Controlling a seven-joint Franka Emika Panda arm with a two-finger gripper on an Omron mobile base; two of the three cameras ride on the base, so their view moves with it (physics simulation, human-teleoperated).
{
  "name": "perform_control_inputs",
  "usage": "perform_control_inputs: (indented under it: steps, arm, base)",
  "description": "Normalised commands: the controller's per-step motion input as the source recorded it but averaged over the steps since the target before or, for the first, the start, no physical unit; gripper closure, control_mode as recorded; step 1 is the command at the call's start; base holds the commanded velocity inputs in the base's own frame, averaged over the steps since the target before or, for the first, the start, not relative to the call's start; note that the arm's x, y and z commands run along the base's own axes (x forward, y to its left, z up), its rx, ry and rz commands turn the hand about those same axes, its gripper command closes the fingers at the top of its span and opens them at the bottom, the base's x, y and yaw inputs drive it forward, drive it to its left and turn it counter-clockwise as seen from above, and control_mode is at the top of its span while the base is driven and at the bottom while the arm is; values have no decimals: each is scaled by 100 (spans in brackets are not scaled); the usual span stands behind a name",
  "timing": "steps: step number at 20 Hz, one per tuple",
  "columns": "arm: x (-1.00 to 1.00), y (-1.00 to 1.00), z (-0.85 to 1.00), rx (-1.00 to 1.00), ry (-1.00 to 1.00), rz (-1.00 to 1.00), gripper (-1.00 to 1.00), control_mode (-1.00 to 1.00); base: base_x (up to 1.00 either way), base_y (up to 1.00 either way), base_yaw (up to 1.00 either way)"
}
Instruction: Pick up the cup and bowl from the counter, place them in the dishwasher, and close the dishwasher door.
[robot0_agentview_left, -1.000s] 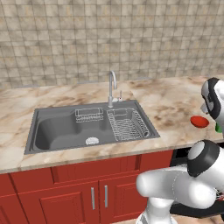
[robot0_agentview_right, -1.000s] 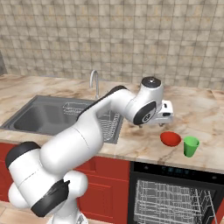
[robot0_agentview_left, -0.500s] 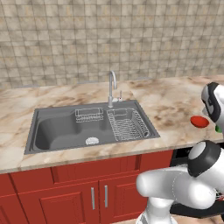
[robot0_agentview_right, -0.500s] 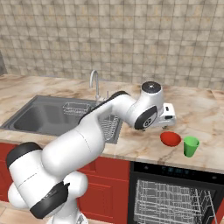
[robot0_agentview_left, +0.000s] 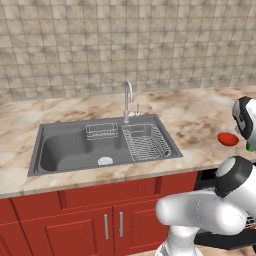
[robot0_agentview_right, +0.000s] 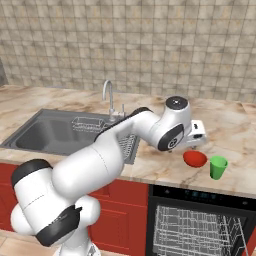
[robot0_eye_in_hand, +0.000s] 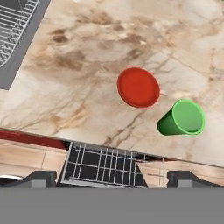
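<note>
The glossy red bowl (robot0_eye_in_hand: 138, 87) (robot0_agentview_right: 195, 158) lies on the marble counter (robot0_eye_in_hand: 78, 65) near its front edge. The green cup (robot0_eye_in_hand: 183, 118) (robot0_agentview_right: 218, 166) stands just right of the bowl, a little apart from it. My gripper (robot0_eye_in_hand: 113, 178) (robot0_agentview_right: 194, 144) hovers open above the counter, just behind and left of the bowl, holding nothing; its fingertips (robot0_eye_in_hand: 41, 177) stand far apart. Below the counter edge the dishwasher (robot0_agentview_right: 200, 225) stands open, with white wire racks (robot0_eye_in_hand: 103, 166) showing. The dishwasher door panel is out of view. In the left base view, the bowl (robot0_agentview_left: 228, 139) sits at the far right.
A grey sink (robot0_agentview_left: 100, 145) with a faucet (robot0_agentview_left: 128, 100) and a wire dish rack (robot0_agentview_left: 145, 142) takes up the counter to the left. Red cabinets (robot0_agentview_left: 105, 220) with silver handles run below. A tiled wall backs the counter.
My hand has moved a little to the right and down, closer to the bowl. The bowl and cup have not moved, and the jaws remain open.
</note>
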Motion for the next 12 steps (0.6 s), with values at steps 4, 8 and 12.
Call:
perform_control_inputs:
  steps: [4, 8, 12]
  arm:
    - [0, -7, -19, -5, 0, 0, -100, -100]
    - [0, -3, -20, -4, 0, 0, -100, -100]
    - [0, -4, -14, -2, 0, 0, -100, -100]
  base:
    - [0, 0, 0]
    - [0, 0, 0]
    - [0, 0, 0]
